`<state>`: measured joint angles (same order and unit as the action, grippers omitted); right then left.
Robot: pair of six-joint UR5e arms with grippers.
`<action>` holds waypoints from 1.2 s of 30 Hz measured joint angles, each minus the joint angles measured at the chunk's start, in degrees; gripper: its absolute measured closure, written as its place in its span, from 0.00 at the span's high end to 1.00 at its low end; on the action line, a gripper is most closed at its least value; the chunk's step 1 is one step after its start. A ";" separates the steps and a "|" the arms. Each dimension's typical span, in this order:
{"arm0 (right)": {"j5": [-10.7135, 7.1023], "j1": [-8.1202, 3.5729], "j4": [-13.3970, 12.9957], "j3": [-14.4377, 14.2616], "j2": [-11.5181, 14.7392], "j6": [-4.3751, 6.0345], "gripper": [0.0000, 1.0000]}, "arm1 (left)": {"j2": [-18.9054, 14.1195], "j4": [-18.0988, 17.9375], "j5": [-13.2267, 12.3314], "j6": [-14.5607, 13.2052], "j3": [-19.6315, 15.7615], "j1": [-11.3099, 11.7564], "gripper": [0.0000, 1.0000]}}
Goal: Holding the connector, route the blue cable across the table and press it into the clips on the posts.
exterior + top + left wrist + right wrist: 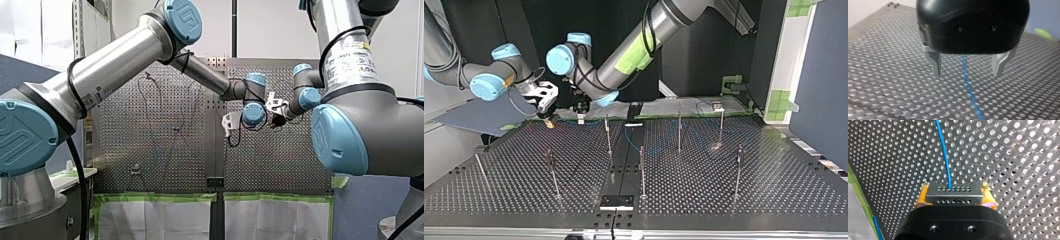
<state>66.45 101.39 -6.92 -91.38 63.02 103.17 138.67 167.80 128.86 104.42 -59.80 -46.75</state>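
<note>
Blue cable leads out of the grey connector, which my right arm's jaws clamp between yellow pads, low over the counter near its arm-side edge. My left arm's jaws stand apart, their metal fingers straddling the cable on the counter. Posts stand upright.

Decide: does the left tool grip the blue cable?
No, the left tool has its fingers open, with the blue cable untouched between them.

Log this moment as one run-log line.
right gripper: shut on connector | blue cable: leaves connector, runs over table | left gripper: open, astride blue cable
</note>
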 joint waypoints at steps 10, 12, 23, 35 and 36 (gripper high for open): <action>-0.81 -0.12 -0.27 0.13 0.09 0.05 0.00 | 2.90 1.15 -3.24 0.20 5.12 1.27 1.00; -0.84 -0.18 -0.33 0.14 0.10 0.06 0.00 | 3.71 1.92 -3.39 0.26 5.97 1.46 1.00; -0.88 -0.28 -0.83 0.29 0.21 0.16 0.00 | 6.90 4.19 -3.59 0.26 9.99 1.86 1.00; -0.89 -0.29 -1.17 0.45 0.24 0.33 0.00 | 6.93 4.22 -2.52 -0.92 9.89 0.76 0.56; -0.89 -0.29 -1.17 0.45 0.26 0.34 0.00 | 6.94 4.15 -2.47 -0.97 9.89 0.71 0.56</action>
<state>65.56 101.09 -8.08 -90.93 63.27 103.51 145.61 171.95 126.40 103.46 -49.91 -46.04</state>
